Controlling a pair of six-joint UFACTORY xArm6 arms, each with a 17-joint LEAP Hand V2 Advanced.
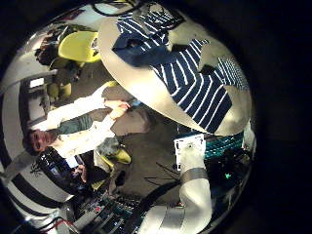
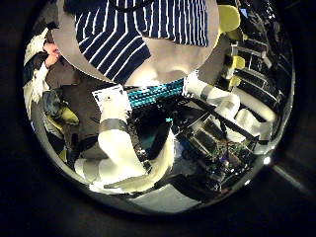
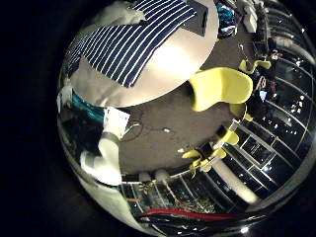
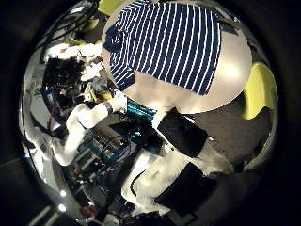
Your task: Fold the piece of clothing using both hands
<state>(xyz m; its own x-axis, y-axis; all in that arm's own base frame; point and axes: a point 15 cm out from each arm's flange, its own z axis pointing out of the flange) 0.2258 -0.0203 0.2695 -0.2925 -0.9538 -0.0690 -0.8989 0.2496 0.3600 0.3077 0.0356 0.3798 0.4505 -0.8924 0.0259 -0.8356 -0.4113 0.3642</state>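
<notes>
Striped shirt [image 4: 169,42] spread flat on table [image 4: 230,80], apart from hands.

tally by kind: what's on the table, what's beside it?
Striped shirts: 1, spread on the table
Tables: 1
Yellow chairs: at least 2 beside the table; other yellow shapes too small to tell
Total: at least 4 things

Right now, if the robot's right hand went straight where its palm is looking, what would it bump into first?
Probably the edge of the table. It is near the middle of that palm's view with nothing visible in between, though how far away it is is unclear.
</notes>
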